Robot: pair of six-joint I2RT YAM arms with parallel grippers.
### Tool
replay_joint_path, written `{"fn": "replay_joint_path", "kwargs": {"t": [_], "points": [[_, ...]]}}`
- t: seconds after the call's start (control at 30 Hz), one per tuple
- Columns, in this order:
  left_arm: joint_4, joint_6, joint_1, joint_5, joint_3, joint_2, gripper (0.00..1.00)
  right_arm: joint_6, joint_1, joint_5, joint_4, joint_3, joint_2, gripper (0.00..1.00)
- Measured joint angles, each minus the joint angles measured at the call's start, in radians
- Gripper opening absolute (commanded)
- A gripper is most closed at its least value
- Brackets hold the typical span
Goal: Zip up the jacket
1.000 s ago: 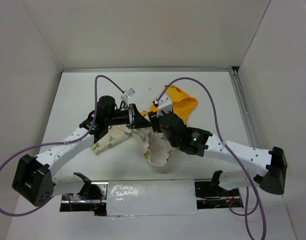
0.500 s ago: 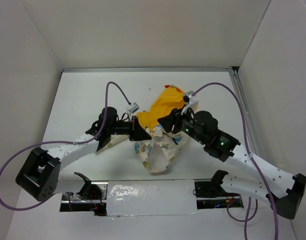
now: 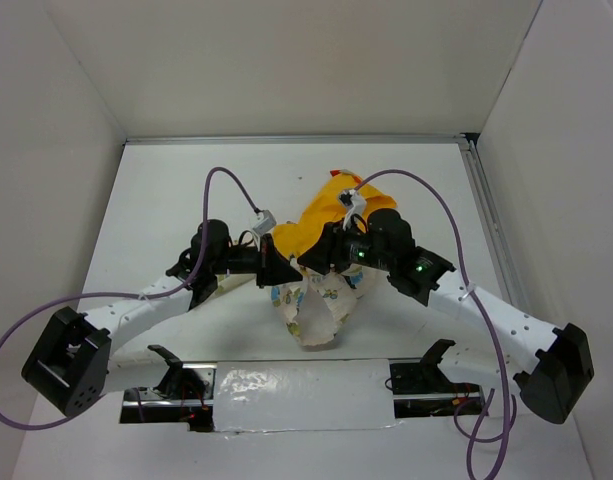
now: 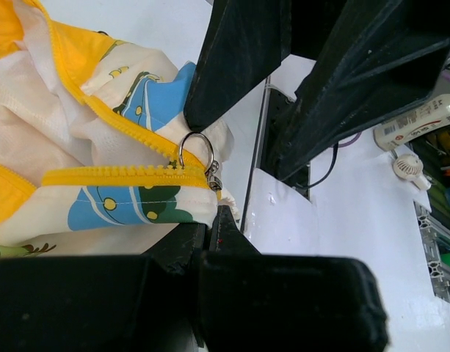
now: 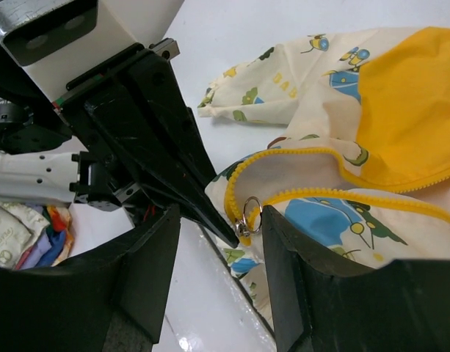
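The jacket (image 3: 311, 312) lies bunched mid-table, its cream printed body toward me and its orange-yellow hood (image 3: 331, 205) behind. My left gripper (image 3: 286, 272) (image 4: 213, 218) is shut on the jacket's bottom edge just below the zipper slider. The slider's metal ring pull (image 4: 197, 150) (image 5: 252, 214) sits at the foot of the yellow zipper teeth (image 5: 335, 196), which part above it. My right gripper (image 3: 308, 258) (image 5: 221, 216) is open; the ring stands close to its right finger (image 5: 298, 271) and nothing is pinched. The left fingers (image 5: 166, 158) reach in from the upper left.
A shiny taped strip (image 3: 306, 385) runs along the table's near edge between the arm bases. Purple cables (image 3: 426, 195) arch over both arms. White walls close the back and sides, with a metal rail (image 3: 486, 225) on the right.
The right gripper has drawn back, then come in again to straddle the zipper ring. The left gripper has shifted slightly nearer with the hem. The hood now lies more spread out.
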Motion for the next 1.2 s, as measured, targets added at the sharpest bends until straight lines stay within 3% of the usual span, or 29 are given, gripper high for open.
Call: {"fn": "replay_joint_path", "kwargs": {"t": [0.6, 1.2], "points": [[-0.002, 0.015, -0.001, 0.0, 0.0, -0.008, 0.0, 0.026, -0.027, -0.006, 0.007, -0.025, 0.015, 0.59], [-0.01, 0.029, -0.001, 0.005, 0.0, -0.013, 0.0, 0.015, -0.046, -0.103, 0.062, -0.043, 0.032, 0.4]]}}
